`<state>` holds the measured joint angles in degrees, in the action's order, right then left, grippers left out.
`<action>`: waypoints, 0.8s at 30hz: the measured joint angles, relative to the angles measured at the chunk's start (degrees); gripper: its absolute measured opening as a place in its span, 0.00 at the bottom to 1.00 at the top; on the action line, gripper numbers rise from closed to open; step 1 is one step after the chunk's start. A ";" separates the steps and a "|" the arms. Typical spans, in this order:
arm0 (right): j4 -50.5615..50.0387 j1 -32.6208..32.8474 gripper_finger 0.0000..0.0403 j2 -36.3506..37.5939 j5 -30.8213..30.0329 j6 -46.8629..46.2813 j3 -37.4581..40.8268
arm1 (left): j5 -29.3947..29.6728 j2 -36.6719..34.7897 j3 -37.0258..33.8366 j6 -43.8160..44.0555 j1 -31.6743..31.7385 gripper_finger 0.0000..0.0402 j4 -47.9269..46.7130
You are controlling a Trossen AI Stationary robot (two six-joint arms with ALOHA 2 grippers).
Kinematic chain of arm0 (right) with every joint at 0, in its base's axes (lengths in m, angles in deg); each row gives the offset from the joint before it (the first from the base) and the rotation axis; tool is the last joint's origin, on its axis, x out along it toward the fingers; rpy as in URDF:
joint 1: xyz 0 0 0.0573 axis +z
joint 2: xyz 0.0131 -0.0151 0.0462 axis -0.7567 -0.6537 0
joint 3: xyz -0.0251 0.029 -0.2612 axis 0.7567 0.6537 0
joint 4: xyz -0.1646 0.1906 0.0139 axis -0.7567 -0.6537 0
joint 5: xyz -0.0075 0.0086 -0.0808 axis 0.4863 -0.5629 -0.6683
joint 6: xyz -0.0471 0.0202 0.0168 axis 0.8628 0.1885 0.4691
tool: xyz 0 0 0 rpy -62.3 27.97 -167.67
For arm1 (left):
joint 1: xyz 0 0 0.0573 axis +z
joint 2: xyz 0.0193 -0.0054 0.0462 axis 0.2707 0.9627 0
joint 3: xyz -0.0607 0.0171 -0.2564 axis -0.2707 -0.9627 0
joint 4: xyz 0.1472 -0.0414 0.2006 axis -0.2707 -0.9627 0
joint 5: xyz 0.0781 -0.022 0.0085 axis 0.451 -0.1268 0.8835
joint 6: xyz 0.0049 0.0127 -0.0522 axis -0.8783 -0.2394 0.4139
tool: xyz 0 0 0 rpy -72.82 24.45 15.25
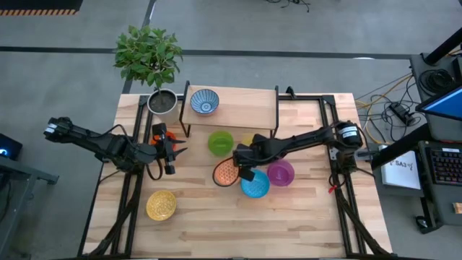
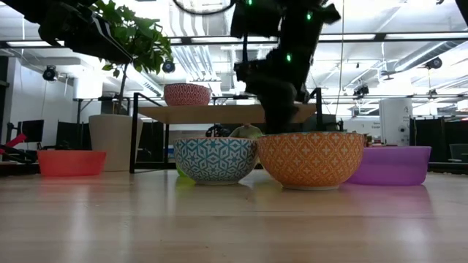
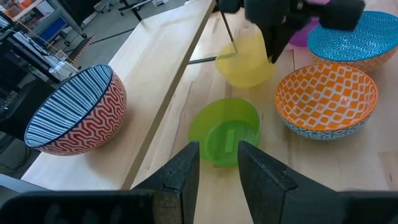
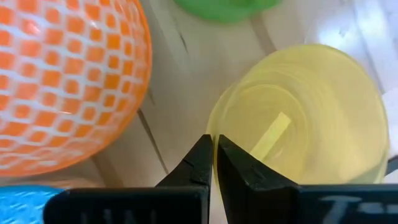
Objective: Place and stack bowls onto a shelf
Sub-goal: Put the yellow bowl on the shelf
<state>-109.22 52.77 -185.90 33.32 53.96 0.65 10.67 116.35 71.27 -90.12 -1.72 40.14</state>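
The light-wood shelf [image 1: 242, 108] stands at the table's far side with a blue-white striped bowl [image 1: 204, 101] resting on it. On the table sit the green bowl [image 1: 221, 142], orange patterned bowl [image 1: 227, 172], bright blue bowl [image 1: 255, 183], purple bowl [image 1: 281, 173] and yellow speckled bowl [image 1: 161, 205]. A red-orange bowl [image 2: 71, 162] shows in the low view. My right gripper [image 4: 213, 163] is shut on the yellow bowl [image 4: 298, 118] in front of the shelf. My left gripper [image 3: 217, 168] is open, left of the green bowl [image 3: 225, 130], touching nothing. My right gripper pinches the yellow bowl's rim [image 4: 214, 134], one finger inside the bowl and one outside. The fingers come from above, slanting down. The bowl's opening faces the wrist camera; whether the bowl is off the table I cannot tell.
A grey plant pot [image 1: 162, 101] with a leafy plant stands at the shelf's left end. Black frame rails run along the table's left and right sides. Bare wood lies along the near edge [image 1: 238, 231].
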 joint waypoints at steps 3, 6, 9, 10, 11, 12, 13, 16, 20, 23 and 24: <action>-2.82 0.00 0.02 1.72 0.68 0.16 -2.33 | 0.00 0.00 0.00 0.00 0.00 0.23 0.09; -4.00 -0.01 0.02 3.91 4.56 0.48 -4.82 | 0.00 0.00 0.00 0.00 0.00 0.23 0.20; -3.90 0.16 0.02 6.01 7.79 0.94 -7.10 | 0.00 0.00 -0.02 -0.08 0.00 0.23 0.39; -3.44 0.30 0.02 6.60 8.57 1.53 -7.80 | 0.00 0.02 -0.02 -0.25 0.00 0.23 0.46; -2.79 0.51 0.02 7.09 9.45 2.51 -8.69 | 0.00 0.02 -0.02 -0.31 0.00 0.23 0.71; -1.43 0.66 0.02 7.65 10.26 3.70 -9.43 | 0.00 0.02 -0.02 -0.36 0.00 0.23 0.85; -0.03 0.91 0.02 8.14 10.53 4.98 -10.17 | 0.00 0.02 -0.03 -0.42 0.01 0.23 0.81; 2.73 1.40 0.02 8.73 9.23 9.40 -12.88 | 0.00 0.02 -0.04 -0.44 0.00 0.23 1.01; -0.84 0.04 0.02 8.12 -0.42 14.93 -17.70 | 0.00 0.04 -0.04 -0.44 0.01 0.23 1.03; -6.48 -3.70 0.02 7.38 -4.81 15.92 -20.11 | 0.00 0.04 -0.04 -0.44 0.00 0.23 1.03; -7.87 -5.28 0.02 7.16 -4.98 15.53 -20.34 | 0.00 0.04 -0.04 -0.44 0.00 0.23 1.03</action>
<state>-117.09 47.50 -178.74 28.33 69.49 -19.69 10.67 116.40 71.22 -90.55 -1.72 41.16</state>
